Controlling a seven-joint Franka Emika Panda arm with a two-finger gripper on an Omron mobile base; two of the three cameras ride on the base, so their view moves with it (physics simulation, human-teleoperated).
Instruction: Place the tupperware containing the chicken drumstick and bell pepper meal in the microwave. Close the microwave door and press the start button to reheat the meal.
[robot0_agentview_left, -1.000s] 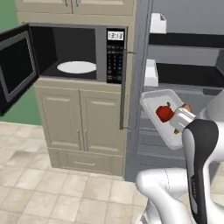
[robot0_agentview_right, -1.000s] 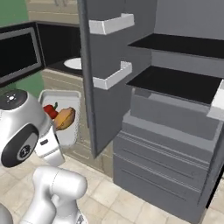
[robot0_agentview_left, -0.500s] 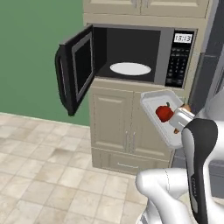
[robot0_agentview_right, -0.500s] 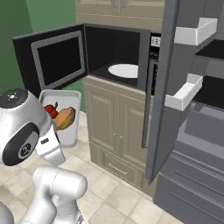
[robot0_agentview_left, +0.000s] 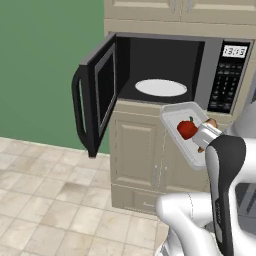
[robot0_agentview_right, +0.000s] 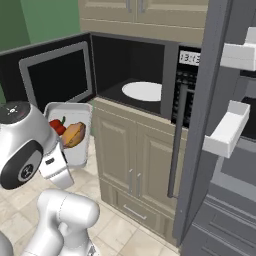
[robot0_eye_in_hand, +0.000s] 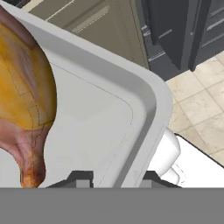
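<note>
In the left base view we see a green wall (robot0_agentview_left: 45, 65) at the far left, then the door (robot0_agentview_left: 95, 95) swung wide open toward us, its bar handle (robot0_agentview_left: 76, 107) on the outer edge. Next comes the microwave (robot0_agentview_left: 165, 65), its dark cavity holding the white plate (robot0_agentview_left: 161, 87), bare. To the right of the cavity sit the keypad (robot0_agentview_left: 225, 85) and the clock (robot0_agentview_left: 235, 50). Below are beige cabinets (robot0_agentview_left: 137, 160).

In front of the cabinets, lower than the cavity and outside it, we see the tupperware (robot0_agentview_left: 176, 116) held up in the air and tilted. The pepper (robot0_agentview_left: 187, 129) lies in it, with the drumstick (robot0_agentview_left: 210, 124) just to its right, partly hidden by the arm (robot0_agentview_left: 222, 190).

In the right base view the tupperware (robot0_agentview_right: 72, 107) sits at the left, beside the arm's round joint, with the pepper (robot0_agentview_right: 58, 127) left of the drumstick (robot0_agentview_right: 73, 135). The microwave (robot0_agentview_right: 145, 60) stands beyond it, then a tall dark grey panel (robot0_agentview_right: 200, 125) with white shelves (robot0_agentview_right: 227, 132) at the far right.

In the hand view the drumstick (robot0_eye_in_hand: 24, 100) fills the left, lying on the tupperware floor, and the tupperware's rim (robot0_eye_in_hand: 148, 105) curves down between the fingertips (robot0_eye_in_hand: 81, 178). We see the gripper (robot0_eye_in_hand: 114, 178) clamped on that rim, one tip inside the wall and one outside. Tiled floor (robot0_eye_in_hand: 197, 105) shows at the right.
</note>
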